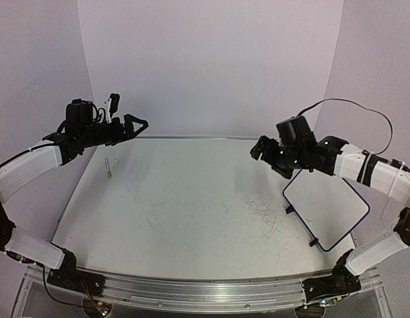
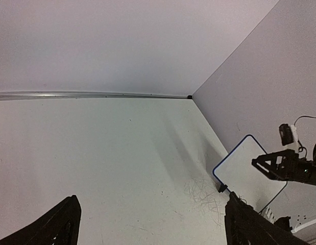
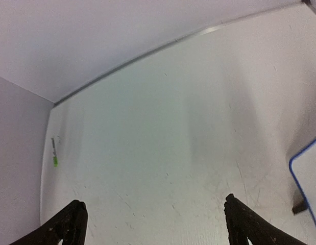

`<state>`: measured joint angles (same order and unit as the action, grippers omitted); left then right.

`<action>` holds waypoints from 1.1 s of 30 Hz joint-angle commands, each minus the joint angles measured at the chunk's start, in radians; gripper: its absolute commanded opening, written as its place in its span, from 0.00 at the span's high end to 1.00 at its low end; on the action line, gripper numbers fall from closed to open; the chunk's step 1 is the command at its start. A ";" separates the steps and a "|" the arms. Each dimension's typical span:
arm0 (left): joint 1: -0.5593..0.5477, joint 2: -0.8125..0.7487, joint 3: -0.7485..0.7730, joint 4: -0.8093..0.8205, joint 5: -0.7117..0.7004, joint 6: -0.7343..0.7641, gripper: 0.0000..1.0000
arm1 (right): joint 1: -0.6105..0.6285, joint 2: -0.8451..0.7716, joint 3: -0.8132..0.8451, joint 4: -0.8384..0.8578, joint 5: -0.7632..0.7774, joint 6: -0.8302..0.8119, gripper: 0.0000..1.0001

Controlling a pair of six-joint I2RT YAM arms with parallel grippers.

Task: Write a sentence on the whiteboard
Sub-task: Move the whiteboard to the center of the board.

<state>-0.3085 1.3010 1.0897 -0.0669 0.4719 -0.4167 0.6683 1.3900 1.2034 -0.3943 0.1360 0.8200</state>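
Observation:
The whiteboard, white with a thin dark blue rim and two small black feet, lies on the table at the right. It also shows in the left wrist view and at the right edge of the right wrist view. No sentence shows on its white face. My right gripper hovers open above the table just left of the board's far corner, its fingers wide apart over bare tabletop. High over the far left corner, my left gripper is also open and empty. A thin pen with a green end lies below it.
Grey scribble scratches mark the tabletop left of the board. Lilac walls close in the back and both sides, with a metal strip along the back edge. A black cable loops above the right arm.

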 commanded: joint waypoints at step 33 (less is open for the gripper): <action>-0.030 -0.062 -0.044 0.050 -0.013 0.059 0.01 | -0.044 0.456 -0.110 -0.346 0.424 0.961 0.49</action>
<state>-0.3301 1.2373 1.0313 -0.0509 0.4679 -0.3863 0.6270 1.8200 1.0889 -0.7442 0.5068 1.7334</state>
